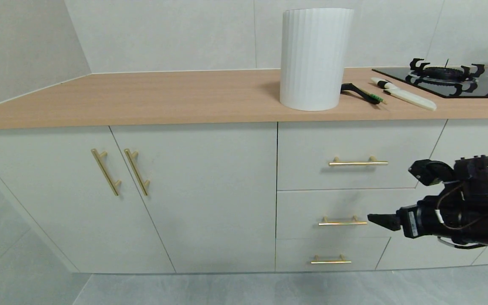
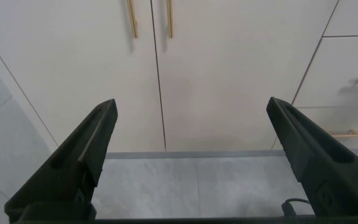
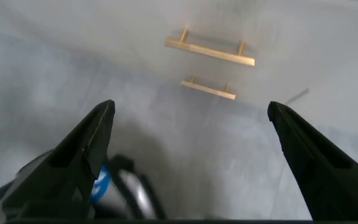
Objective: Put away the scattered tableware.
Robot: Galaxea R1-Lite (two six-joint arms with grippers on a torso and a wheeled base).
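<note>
Wooden counter (image 1: 163, 97) with canister (image 1: 314, 59), brush (image 1: 357, 90), knife (image 1: 411, 99)

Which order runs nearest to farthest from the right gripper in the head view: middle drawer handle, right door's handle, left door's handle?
1. middle drawer handle: just to the left of the right gripper, at about its height.
2. right door's handle: well off to the left.
3. left door's handle: beside the second one, a little farther left still.
</note>
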